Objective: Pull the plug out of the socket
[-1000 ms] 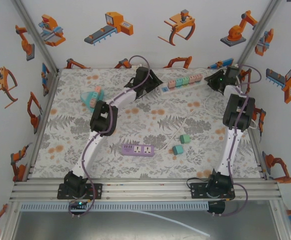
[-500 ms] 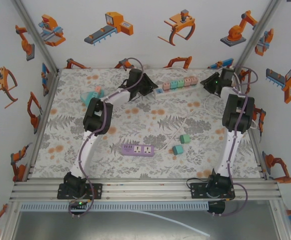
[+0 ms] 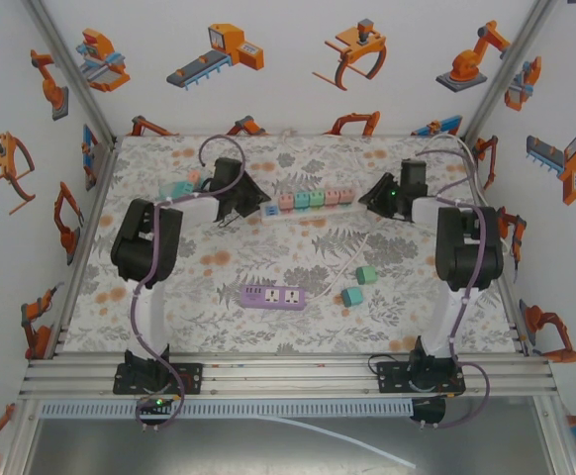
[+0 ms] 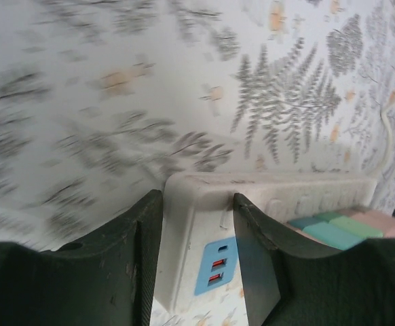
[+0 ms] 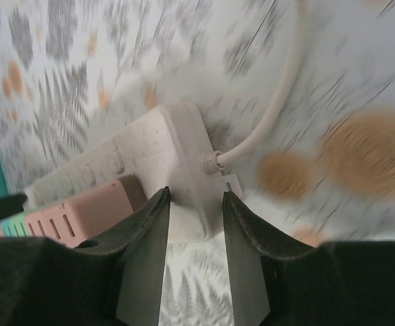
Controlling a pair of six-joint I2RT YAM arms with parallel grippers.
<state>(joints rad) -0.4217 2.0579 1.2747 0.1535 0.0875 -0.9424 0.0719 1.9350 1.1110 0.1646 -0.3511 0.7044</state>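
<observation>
A white power strip (image 3: 268, 212) lies across the back middle of the table, with several pastel plugs (image 3: 317, 197) in a row in its sockets. My left gripper (image 3: 251, 205) is shut on its left end. In the left wrist view the fingers (image 4: 143, 258) press both sides of the strip (image 4: 265, 190) around a blue USB panel (image 4: 214, 266), with the gripper (image 4: 197, 200) centred on it. My right gripper (image 3: 373, 195) is shut on the cable end. There the strip (image 5: 163, 146), a pink plug (image 5: 82, 210) and the white cable (image 5: 279, 102) show beyond the gripper (image 5: 195, 195).
A purple power strip (image 3: 274, 296) lies at the front middle, with two teal cubes (image 3: 359, 284) to its right. Teal and pink pieces (image 3: 179, 186) sit at the back left. The white cable (image 3: 369, 240) trails across the right middle of the table.
Both grippers have swung forward from the back edge, carrying the white strip with them. It now lies nearer the middle and closer to level, and the left arm has folded far to the left.
</observation>
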